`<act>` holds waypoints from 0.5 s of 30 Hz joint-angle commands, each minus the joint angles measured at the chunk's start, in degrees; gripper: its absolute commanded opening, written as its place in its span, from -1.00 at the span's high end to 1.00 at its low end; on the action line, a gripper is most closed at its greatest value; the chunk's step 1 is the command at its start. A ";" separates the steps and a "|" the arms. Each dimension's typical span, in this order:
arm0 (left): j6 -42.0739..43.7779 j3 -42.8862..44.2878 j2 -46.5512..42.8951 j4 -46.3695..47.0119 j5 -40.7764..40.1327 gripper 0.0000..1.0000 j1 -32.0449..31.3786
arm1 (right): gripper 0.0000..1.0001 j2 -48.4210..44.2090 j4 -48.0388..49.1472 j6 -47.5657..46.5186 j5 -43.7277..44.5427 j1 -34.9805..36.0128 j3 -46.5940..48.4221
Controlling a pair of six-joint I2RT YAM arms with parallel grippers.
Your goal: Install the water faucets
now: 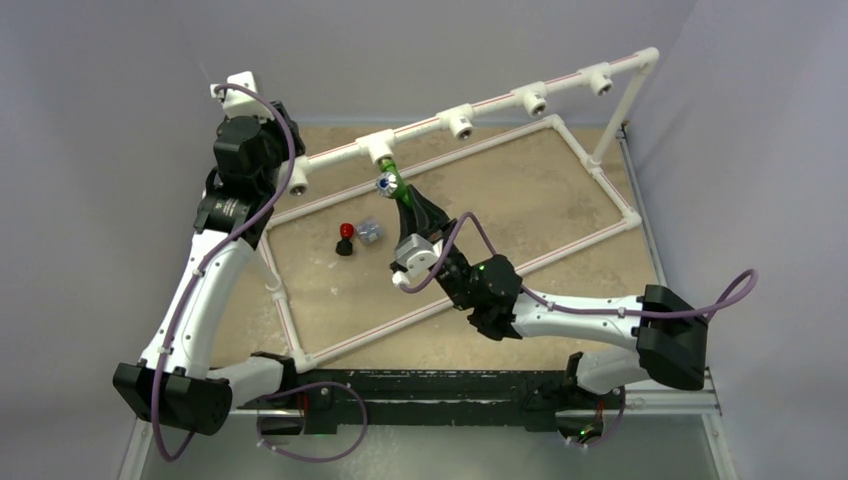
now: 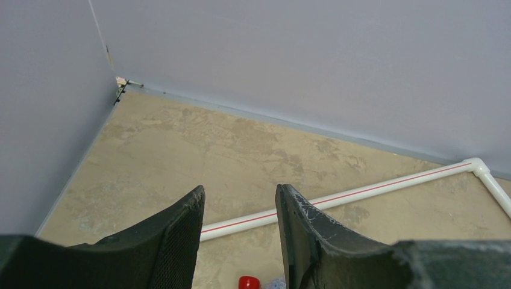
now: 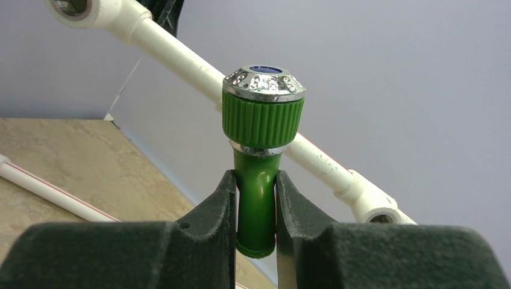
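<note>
Two claws: right claw (image 3: 254,179) pinches the green faucet (image 3: 262,117) by its stem, left claw (image 2: 240,194) stands open.

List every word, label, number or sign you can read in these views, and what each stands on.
None: no view shows readable text.
green faucet: chrome cap with a blue centre, no lettering legible.
pipe frame: only a red stripe, no print.
</note>
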 commanded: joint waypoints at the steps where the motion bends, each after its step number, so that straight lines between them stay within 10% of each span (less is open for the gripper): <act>1: 1.28 -2.74 1.27 -6.81 1.50 0.08 -1.35 | 1.00 -2.14 2.12 0.86 2.07 -1.42 -0.37; 15: 1.28 -2.40 1.18 -7.50 1.48 0.08 -1.39 | 1.00 0.62 3.02 -0.06 3.73 -1.44 1.79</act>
